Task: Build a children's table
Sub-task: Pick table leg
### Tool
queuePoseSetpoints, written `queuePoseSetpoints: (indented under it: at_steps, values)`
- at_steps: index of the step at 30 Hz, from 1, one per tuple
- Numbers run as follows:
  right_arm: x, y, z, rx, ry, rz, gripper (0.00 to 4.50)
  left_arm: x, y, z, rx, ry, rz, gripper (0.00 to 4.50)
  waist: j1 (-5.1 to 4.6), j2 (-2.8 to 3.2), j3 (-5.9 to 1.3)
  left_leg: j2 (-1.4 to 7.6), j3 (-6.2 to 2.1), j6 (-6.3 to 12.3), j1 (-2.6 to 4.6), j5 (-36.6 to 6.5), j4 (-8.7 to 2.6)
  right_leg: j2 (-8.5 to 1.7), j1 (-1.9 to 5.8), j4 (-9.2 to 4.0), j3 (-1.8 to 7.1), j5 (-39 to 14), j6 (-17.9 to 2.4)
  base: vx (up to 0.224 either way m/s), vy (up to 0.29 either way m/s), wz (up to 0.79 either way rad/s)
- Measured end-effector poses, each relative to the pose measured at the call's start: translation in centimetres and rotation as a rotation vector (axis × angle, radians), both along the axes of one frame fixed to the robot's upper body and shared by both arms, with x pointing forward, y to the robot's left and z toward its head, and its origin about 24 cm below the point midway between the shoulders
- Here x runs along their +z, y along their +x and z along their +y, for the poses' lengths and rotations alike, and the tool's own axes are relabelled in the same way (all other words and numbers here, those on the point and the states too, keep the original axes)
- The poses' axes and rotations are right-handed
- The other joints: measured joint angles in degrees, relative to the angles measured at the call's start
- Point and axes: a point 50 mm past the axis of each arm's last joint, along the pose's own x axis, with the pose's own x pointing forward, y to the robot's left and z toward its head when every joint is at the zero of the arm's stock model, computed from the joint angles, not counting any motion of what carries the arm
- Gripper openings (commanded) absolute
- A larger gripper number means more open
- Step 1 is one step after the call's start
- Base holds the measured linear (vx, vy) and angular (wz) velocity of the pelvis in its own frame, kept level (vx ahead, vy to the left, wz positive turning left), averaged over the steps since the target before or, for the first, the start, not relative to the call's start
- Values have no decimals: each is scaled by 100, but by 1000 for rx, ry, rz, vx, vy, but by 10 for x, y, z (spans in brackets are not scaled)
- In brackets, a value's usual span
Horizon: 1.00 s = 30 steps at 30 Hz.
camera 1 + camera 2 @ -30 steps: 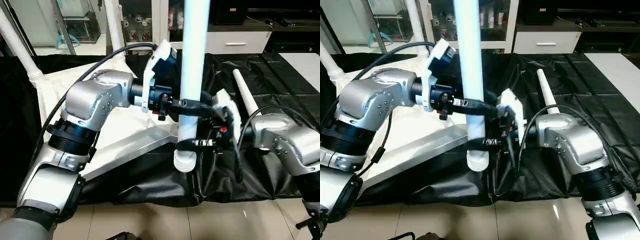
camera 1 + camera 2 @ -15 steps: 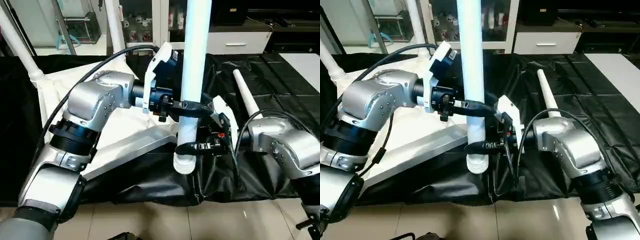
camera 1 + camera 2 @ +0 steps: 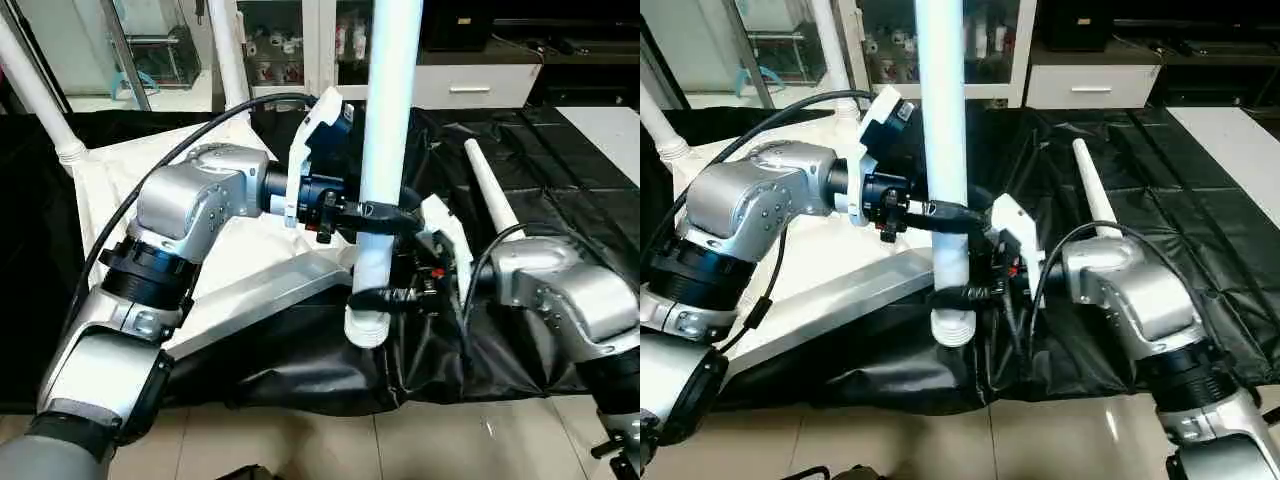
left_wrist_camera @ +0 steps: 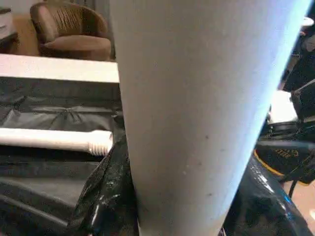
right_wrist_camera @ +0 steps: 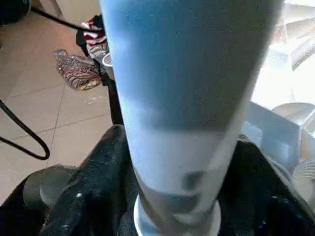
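Note:
A white table leg (image 3: pixel 386 120) stands upright over the work table's front edge, its ribbed end (image 3: pixel 366 330) pointing down. My left gripper (image 3: pixel 375 212) is shut around its middle. Just above the ribbed end, my right gripper (image 3: pixel 385 295) has its black fingers wrapped around the same leg (image 5: pixel 182 113). The white tabletop (image 3: pixel 245 250) lies underside up at the left, with two legs (image 3: pixel 35 85) (image 3: pixel 228 55) standing in its far sockets. One more leg (image 3: pixel 487 190) lies loose on the black cover to the right.
The black cover (image 3: pixel 570 170) is creased and hangs over the work table's front edge above a tiled floor (image 3: pixel 300 440). Glass cabinets and a white drawer unit (image 3: pixel 480 85) stand behind. A bundle of cloth (image 5: pixel 74 69) lies on the floor.
My right arm has slid a little leftward, closer to the leg, and its fingers have shifted on it. The leg stays upright in my left gripper.

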Motion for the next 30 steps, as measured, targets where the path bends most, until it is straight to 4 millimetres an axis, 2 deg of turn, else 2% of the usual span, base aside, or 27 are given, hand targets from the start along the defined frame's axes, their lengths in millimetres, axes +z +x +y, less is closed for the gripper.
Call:
queuePoseSetpoints:
  at_steps: [10,12,20,25,26,27,30]
  values:
    - [-2,-1,3,8,-8,3,288,2,0,0,-5,-2,-6,180,3,0,0,0,0,0,0,0,4,0,0,5,1,0,0,0,0,0]
    - [-2,0,3,8,-7,3,259,2,0,0,-7,-2,-6,180,3,0,0,0,-1,0,0,0,5,0,0,6,1,0,0,0,0,0]
    - [-2,0,3,8,-4,-1,200,3,-1,0,-18,-3,-7,180,1,0,0,0,-1,-2,1,-1,7,0,0,11,1,0,0,0,0,0]
    - [-2,0,3,9,-3,-9,194,4,0,0,-14,-3,-10,180,0,3,-2,0,-2,-2,1,-1,10,0,-1,15,1,0,0,0,0,0]
    - [-2,0,3,8,-4,-10,194,4,0,0,-14,-4,-9,215,1,3,-2,0,-2,-2,1,-1,12,0,0,16,1,0,0,0,0,0]
    - [-2,0,3,8,-4,-11,194,4,0,0,-12,-5,-9,215,1,3,-2,0,-2,-2,1,-1,13,0,0,17,1,0,0,0,0,0]
    - [-2,4,6,-45,17,-42,192,5,4,2,22,-36,25,254,-9,4,-2,1,-3,-2,1,-1,19,0,-1,23,1,0,0,0,0,0]
